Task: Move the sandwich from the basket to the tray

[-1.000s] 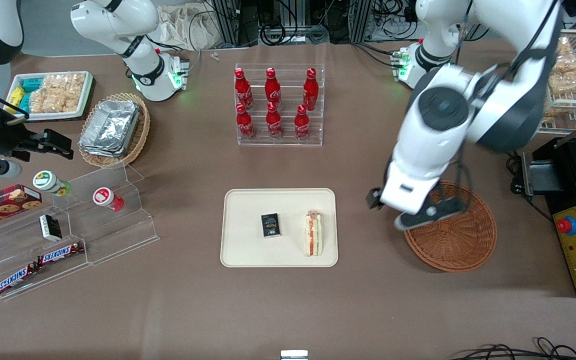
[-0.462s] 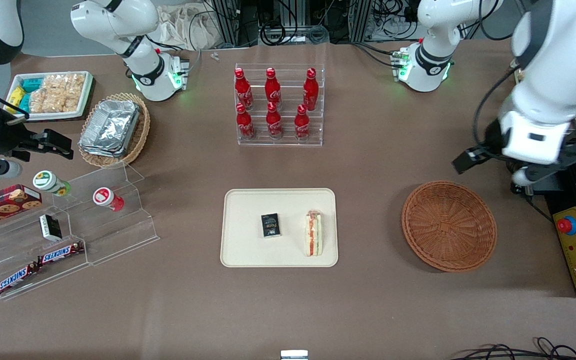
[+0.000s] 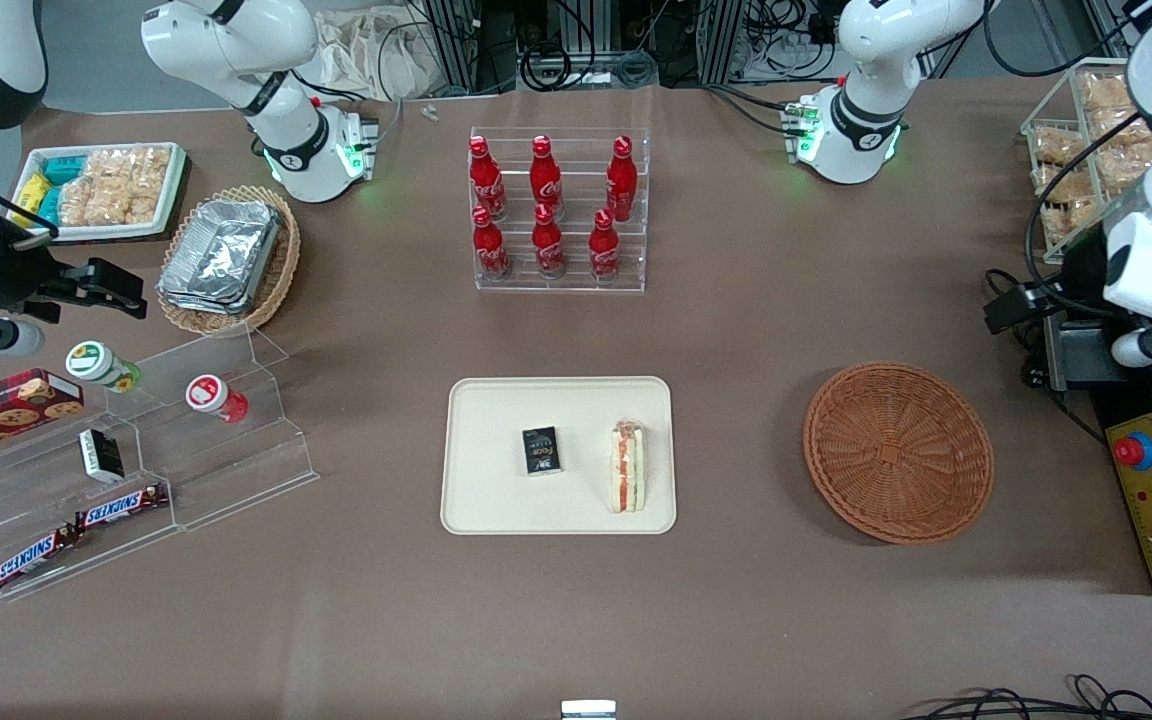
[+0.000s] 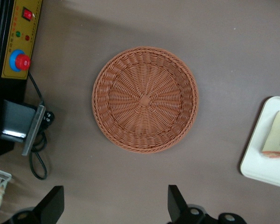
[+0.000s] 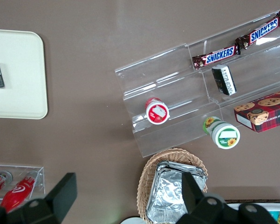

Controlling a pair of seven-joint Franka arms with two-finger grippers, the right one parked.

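Brown bench (image 3: 736, 330) carries all items. Sandwich (image 3: 627, 466) lies on the tray (image 3: 486, 500), beside a small black packet (image 3: 540, 449); the transfer looks done. Basket (image 4: 145, 99) sits bare below the hand (image 4: 114, 205), holding nothing. Hand's two fingers (image 4: 176, 203) stand wide apart, gripping nothing, raised well clear of the basket and far from the tray (toward the working arm's end of the bench). Judged remaining: only parking the arm.

Even overhead light, soft shadows, sharp focus throughout.
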